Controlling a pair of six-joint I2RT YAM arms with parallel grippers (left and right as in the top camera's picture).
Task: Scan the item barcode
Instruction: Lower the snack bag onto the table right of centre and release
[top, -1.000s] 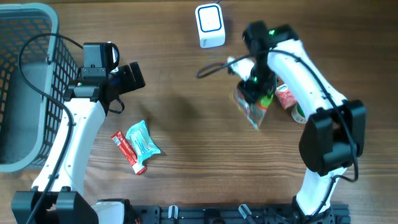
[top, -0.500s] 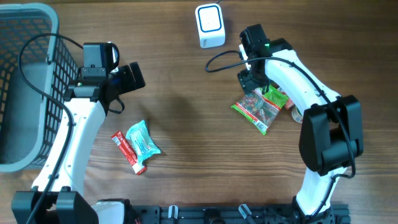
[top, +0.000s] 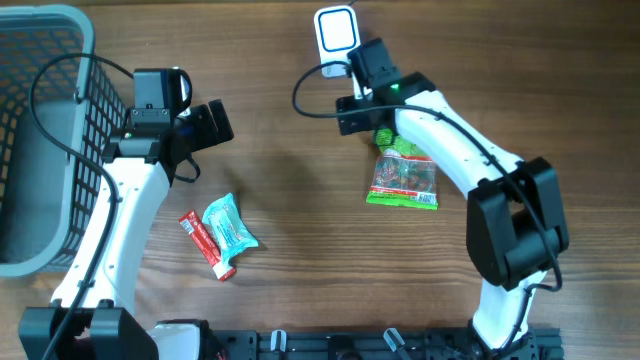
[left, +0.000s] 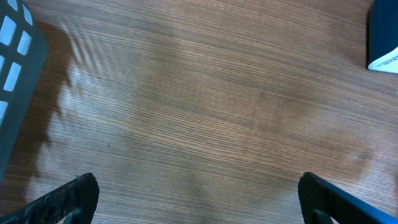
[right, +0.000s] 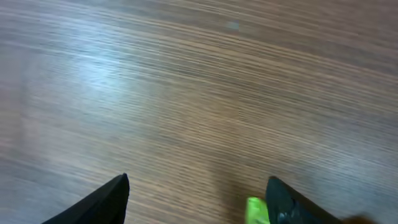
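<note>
overhead view of a wooden worktop (top: 290, 290) with two robot arms. the packet (top: 403, 182), a green and red snack bag, lies flat on the worktop right of centre, free of both tools. it sits just below and to the right of the right tool (top: 345, 112), near it but not between its fingers. the right arm crosses over the packet's upper end and hides it. the packet's long axis seems to run from the far side of the worktop toward the arm bases, slightly tilted, and its green bottom edge faces the bases. its printed face is up; no barcode can be made out.

the scanner (top: 338, 42), a small white box, stands at the far edge, just above the right tool and further from the packet.

in the right wrist view the right tool (right: 198, 196) has its fingers (right: 106, 200) apart with only bare wood between them; a sliver of green shows by the right-hand finger.

the left tool (top: 215, 125) hangs over bare worktop well to the left of the packet. in its wrist view the left tool (left: 196, 196) is spread wide and empty.

a grey basket (top: 40, 150) stands at the left edge. a teal packet (top: 230, 225) and a red bar (top: 205, 245) lie side by side, touching, near the left arm.
</note>
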